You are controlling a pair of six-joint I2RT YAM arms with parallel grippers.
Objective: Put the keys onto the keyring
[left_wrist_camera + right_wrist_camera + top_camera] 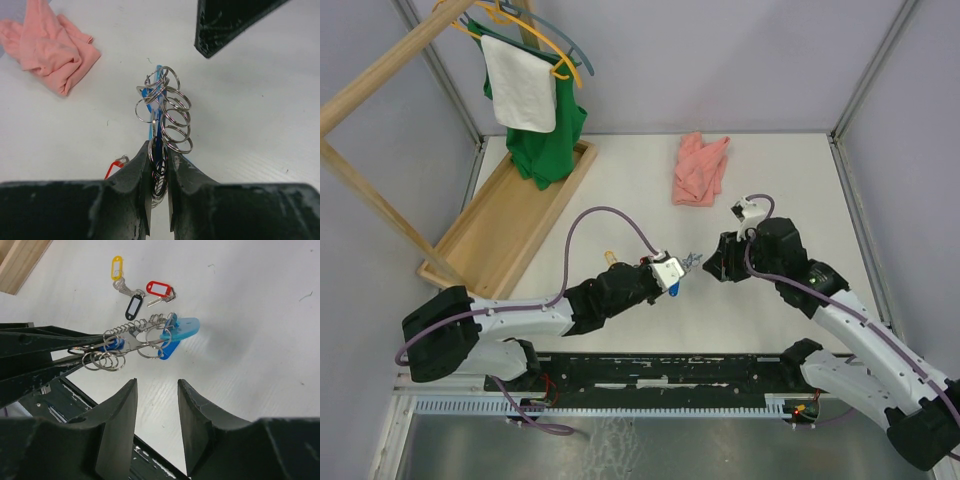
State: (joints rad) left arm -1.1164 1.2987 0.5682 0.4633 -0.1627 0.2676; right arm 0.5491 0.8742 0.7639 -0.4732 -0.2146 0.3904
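My left gripper [160, 151] is shut on the keyring [169, 116], a loop strung with several silver split rings that sticks out past the fingertips. Its light-blue tag [181, 329] hangs at the far end. From above, the keyring [691, 262] hangs over the table between the two grippers. My right gripper [156, 384] is open and empty, a short way from the rings. Three keys lie together on the table beyond the keyring, with a yellow tag [116, 267], a red tag [158, 288] and a black tag [134, 307]. The red tag [114, 168] also peeks out beside my left finger.
A crumpled pink cloth [700, 168] lies at the back of the table. A long wooden tray [500, 225] stands at the left under a wooden rack with a green shirt [548, 145] and a white towel [520, 85] on hangers. A black rail [660, 370] runs along the near edge.
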